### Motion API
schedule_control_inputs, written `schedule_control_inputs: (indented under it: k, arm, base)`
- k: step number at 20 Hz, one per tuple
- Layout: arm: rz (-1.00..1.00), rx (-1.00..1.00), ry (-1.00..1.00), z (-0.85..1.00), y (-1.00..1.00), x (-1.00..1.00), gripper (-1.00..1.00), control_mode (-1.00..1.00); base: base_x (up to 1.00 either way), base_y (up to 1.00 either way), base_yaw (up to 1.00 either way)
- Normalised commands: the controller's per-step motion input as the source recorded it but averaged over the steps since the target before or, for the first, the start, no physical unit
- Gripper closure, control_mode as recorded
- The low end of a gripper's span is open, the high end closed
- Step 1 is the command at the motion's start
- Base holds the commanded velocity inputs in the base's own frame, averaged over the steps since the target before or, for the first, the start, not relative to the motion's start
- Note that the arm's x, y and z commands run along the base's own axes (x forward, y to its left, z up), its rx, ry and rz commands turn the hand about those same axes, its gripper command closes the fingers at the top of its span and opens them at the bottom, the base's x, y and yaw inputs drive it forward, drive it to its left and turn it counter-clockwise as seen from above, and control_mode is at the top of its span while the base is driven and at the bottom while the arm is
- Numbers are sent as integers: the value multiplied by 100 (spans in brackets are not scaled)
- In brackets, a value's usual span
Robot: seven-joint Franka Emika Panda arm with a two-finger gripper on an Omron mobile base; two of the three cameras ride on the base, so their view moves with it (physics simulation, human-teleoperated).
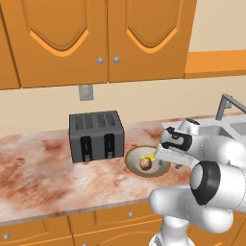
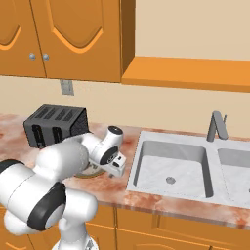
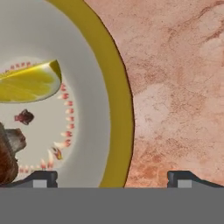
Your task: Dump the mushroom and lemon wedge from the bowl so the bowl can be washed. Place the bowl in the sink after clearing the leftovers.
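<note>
A: What is seen, left to right?
B: The toaster [image 1: 96, 136], then the bowl [image 1: 133, 156] holding the mushroom [image 1: 145, 164] and lemon wedge [image 1: 148, 157], then the sink [image 2: 146, 168]. The gripper [image 3: 112, 177] is spread wide, its fingertips straddling the bowl's rim.
A: The risk?
B: The rim may be pinched shallowly, so the bowl could slip when tilted
</note>
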Motion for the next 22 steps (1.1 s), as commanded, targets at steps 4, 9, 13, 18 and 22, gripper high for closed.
schedule_control_inputs:
  k: [4, 9, 13, 18, 22]
  arm:
    - [0, 0, -4, -9, 0, 28, -100, -100]
    - [0, 0, -1, -14, 0, 20, -100, -100]
    - [0, 1, 0, -9, 1, 0, 100, -100]
    - [0, 0, 0, 0, 0, 0, 100, -100]
    - [0, 0, -1, 0, 0, 0, 100, -100]
  base:
    - [0, 0, 0]
    - [0, 0, 0]
    - [0, 0, 0]
    - [0, 0, 0]
    - [0, 0, 0]
